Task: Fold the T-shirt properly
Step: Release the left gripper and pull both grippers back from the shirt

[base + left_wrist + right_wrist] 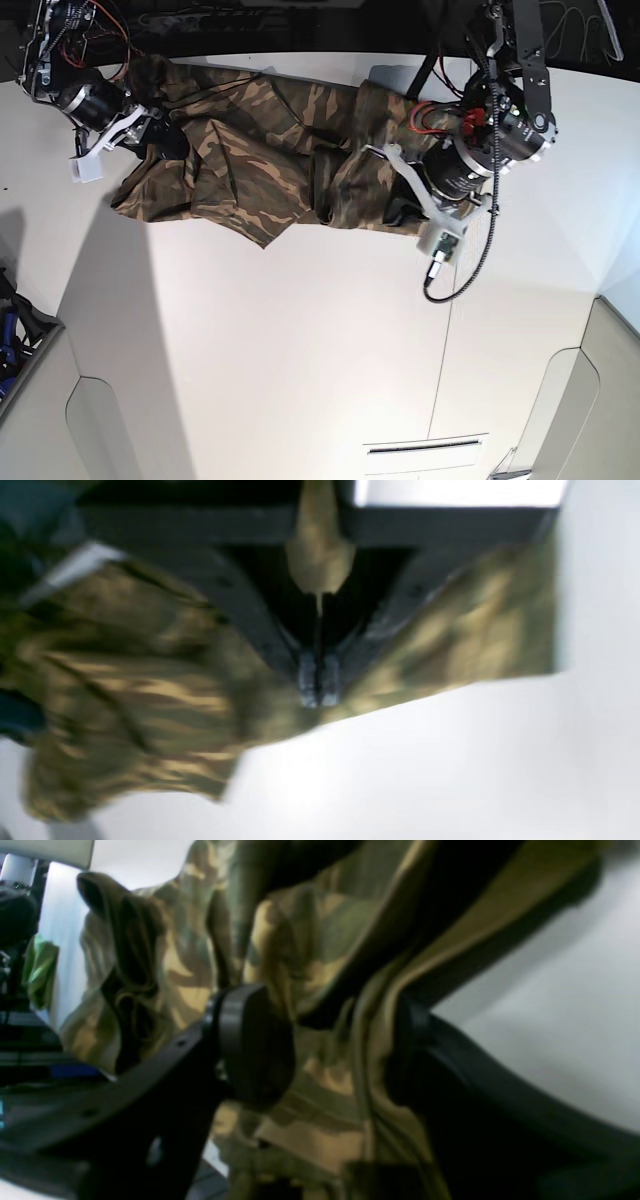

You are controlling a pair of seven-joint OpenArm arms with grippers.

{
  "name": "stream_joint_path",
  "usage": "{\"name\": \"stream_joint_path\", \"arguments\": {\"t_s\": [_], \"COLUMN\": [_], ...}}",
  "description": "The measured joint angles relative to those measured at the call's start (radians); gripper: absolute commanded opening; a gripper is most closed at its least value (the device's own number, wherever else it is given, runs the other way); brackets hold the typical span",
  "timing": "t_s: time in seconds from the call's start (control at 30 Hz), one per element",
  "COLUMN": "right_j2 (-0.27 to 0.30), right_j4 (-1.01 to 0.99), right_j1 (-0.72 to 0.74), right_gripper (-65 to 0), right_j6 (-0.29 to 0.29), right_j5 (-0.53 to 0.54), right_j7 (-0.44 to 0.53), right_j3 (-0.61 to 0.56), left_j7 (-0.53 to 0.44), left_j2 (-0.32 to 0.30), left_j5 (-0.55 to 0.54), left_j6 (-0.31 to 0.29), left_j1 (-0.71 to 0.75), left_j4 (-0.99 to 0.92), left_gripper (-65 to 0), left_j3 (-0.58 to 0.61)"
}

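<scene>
The camouflage T-shirt (260,150) lies bunched and stretched in a long band across the far part of the white table (300,350), between my two grippers. My left gripper (317,682) is shut on nothing, above the shirt; in the base view it (398,208) is at the band's right end. My right gripper (332,1040) has a thick fold with the tan collar band (370,1050) between its fingers and is open at the band's left end (150,132). Both wrist views are blurred.
Bare white table shows in front of the shirt. A black cable (458,270) hangs from the left arm's wrist. A dark blue object (12,325) sits at the table's left edge. A slot (425,450) is near the front edge. Dark frames stand behind the table.
</scene>
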Motion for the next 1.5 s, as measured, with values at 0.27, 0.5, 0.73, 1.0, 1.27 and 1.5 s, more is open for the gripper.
{"name": "stream_joint_path", "arguments": {"t_s": [0.27, 0.5, 0.73, 1.0, 1.27, 1.5], "right_j2": [0.000, 0.000, -0.006, -0.058, -0.061, 0.010], "right_j4": [0.000, -0.001, -0.002, -0.005, -0.005, -0.005], "right_j1": [0.003, 0.022, 0.047, 0.055, 0.090, 0.114], "right_gripper": [-30.7, -30.7, -30.8, -65.0, -65.0, -65.0], "right_j6": [0.004, 0.004, 0.005, -0.004, 0.000, 0.000], "right_j5": [0.003, -0.001, -0.030, -0.102, -0.155, -0.169], "right_j7": [-0.002, -0.009, -0.008, -0.008, -0.026, -0.034], "right_j3": [-0.005, -0.039, -0.141, -0.152, -0.153, -0.123], "left_j7": [0.008, 0.014, 0.014, 0.014, 0.015, 0.064], "left_j2": [-0.072, -0.121, -0.125, -0.125, -0.143, -0.198], "left_j5": [-0.031, -0.027, -0.025, -0.027, -0.074, -0.127], "left_j6": [0.003, 0.003, 0.006, 0.007, 0.006, 0.006], "left_j1": [0.000, 0.000, 0.000, 0.002, 0.003, 0.002], "left_j4": [0.000, -0.020, -0.157, -0.224, -0.224, -0.224], "left_gripper": [-51.2, -38.4, -33.6, -33.6, -33.6, -33.6], "left_j3": [-0.117, -0.174, -0.210, -0.250, -0.337, -0.460]}}
